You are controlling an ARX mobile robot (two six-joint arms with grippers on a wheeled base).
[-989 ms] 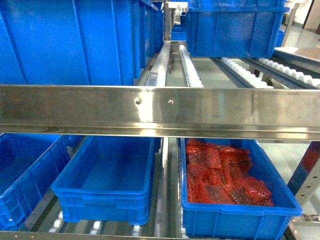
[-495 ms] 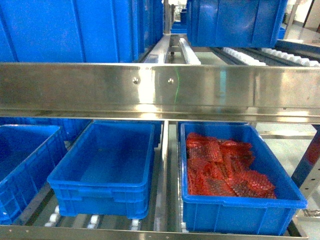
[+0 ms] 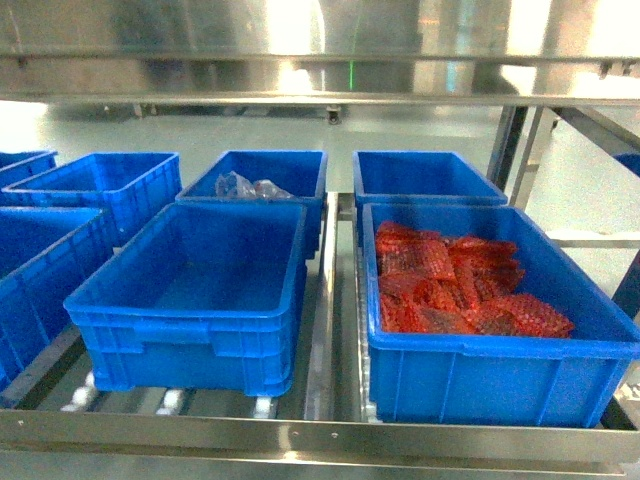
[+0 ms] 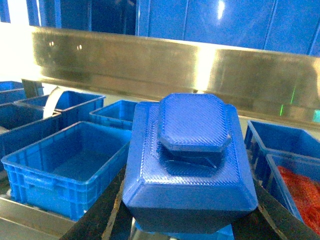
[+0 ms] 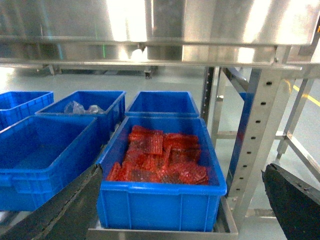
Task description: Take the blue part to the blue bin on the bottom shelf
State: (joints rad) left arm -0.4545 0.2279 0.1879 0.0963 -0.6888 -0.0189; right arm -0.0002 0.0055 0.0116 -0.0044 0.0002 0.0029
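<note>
Between the left gripper's (image 4: 187, 220) dark fingers (image 4: 102, 212), at six o'clock in the left wrist view, sits the ribbed blue plastic part with an octagonal raised top (image 4: 189, 155), clamped and held above the brushed-steel bottom shelf (image 3: 300, 435). An open-topped blue plastic bin (image 4: 67, 165) lies toward eight o'clock. Right gripper's (image 5: 175, 210) black fingers (image 5: 295, 200) stand wide apart, holding nothing, over a blue bin of red mesh pieces (image 5: 162, 160).

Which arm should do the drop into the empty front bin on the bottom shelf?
Left. Its tool already holds the blue part, and the empty blue bin lies just ahead and below it. The right tool is open with nothing in it, facing the bin of red pieces.
</note>
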